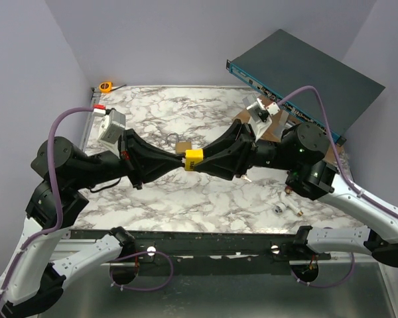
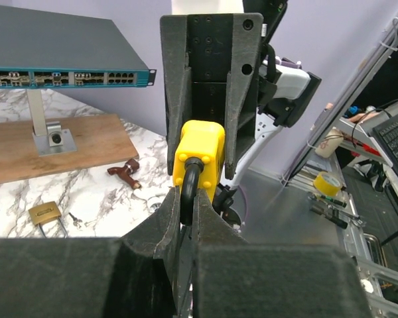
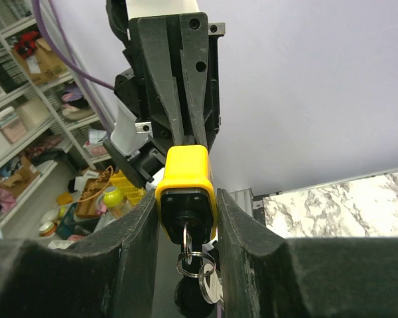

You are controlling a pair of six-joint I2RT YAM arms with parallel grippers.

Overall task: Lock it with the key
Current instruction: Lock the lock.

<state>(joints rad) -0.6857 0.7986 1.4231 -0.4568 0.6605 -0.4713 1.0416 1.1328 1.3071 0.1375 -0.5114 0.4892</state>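
A yellow padlock (image 1: 194,159) hangs in the air above the middle of the table, held from one side. My left gripper (image 2: 189,199) is shut on its black shackle (image 2: 188,192). From the other side, my right gripper (image 3: 187,199) is partly open around the yellow body (image 3: 184,179), one finger on each flank. The key (image 3: 188,235) sticks in the keyhole on the lock's black underside. A ring (image 3: 196,262) with a second key hangs from it between the right fingers. In the top view the two grippers meet tip to tip at the lock.
A brass padlock (image 1: 182,146) lies on the marble table just behind the held lock. A network switch (image 1: 305,73) stands on a wooden board (image 2: 53,142) at the back right. Small metal parts (image 1: 278,207) lie at the front right, and an orange tape measure (image 1: 105,86) at the back left.
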